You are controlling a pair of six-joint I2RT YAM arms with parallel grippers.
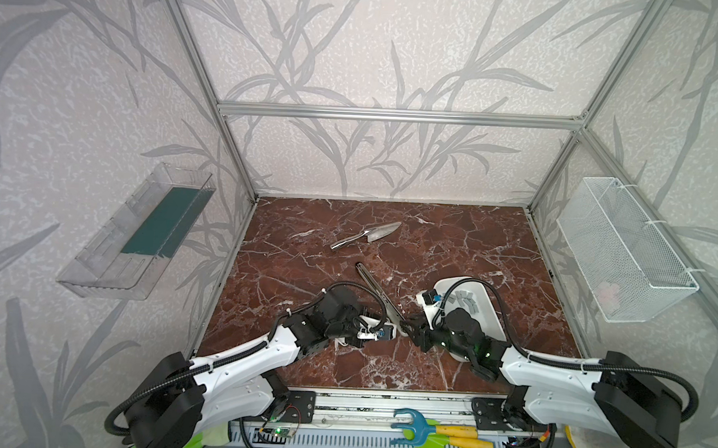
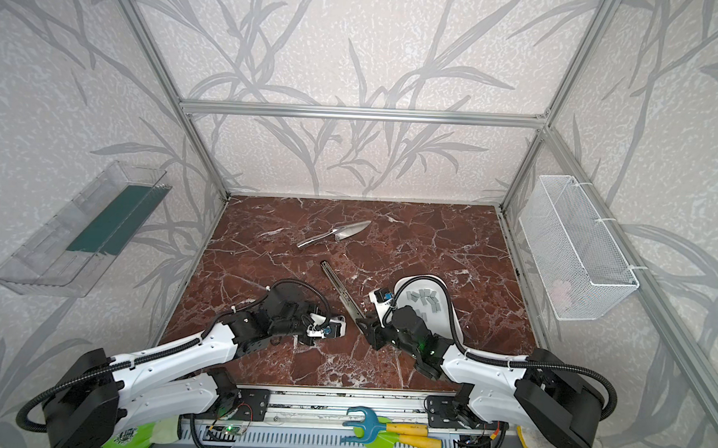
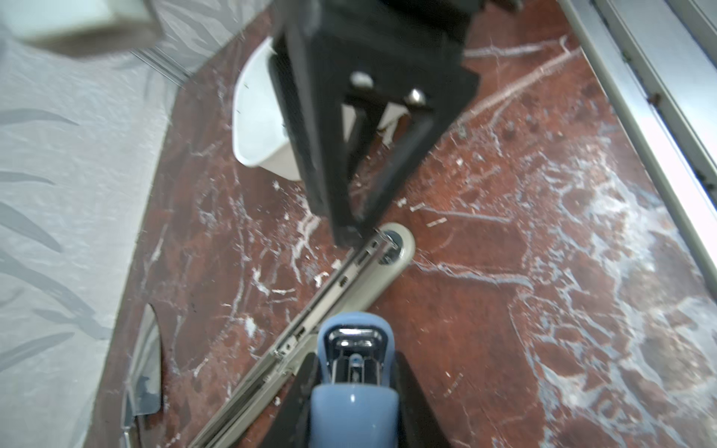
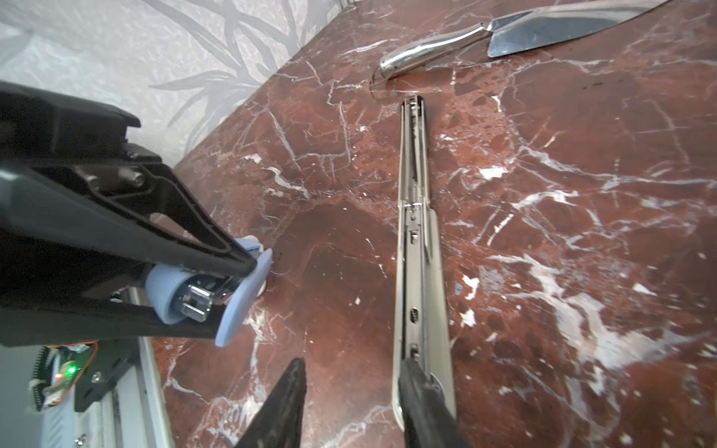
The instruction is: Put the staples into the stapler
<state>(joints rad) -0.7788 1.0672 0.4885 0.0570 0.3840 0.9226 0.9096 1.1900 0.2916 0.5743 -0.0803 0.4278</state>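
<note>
The left end effector [image 1: 388, 332] clamps the stapler [image 1: 371, 286] by its blue head in a top view; the staples [image 1: 465, 300] lie in the tray [image 1: 494, 326]. In the right wrist view the open right end effector [image 4: 353, 362], one finger [image 4: 423, 399] above the rail [image 4: 417, 232], could shove it askew.

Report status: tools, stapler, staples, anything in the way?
Left tool shut on blue stapler head. Right tool open, one finger above rail end. Staples in tray. Server lies beyond, apart.
</note>
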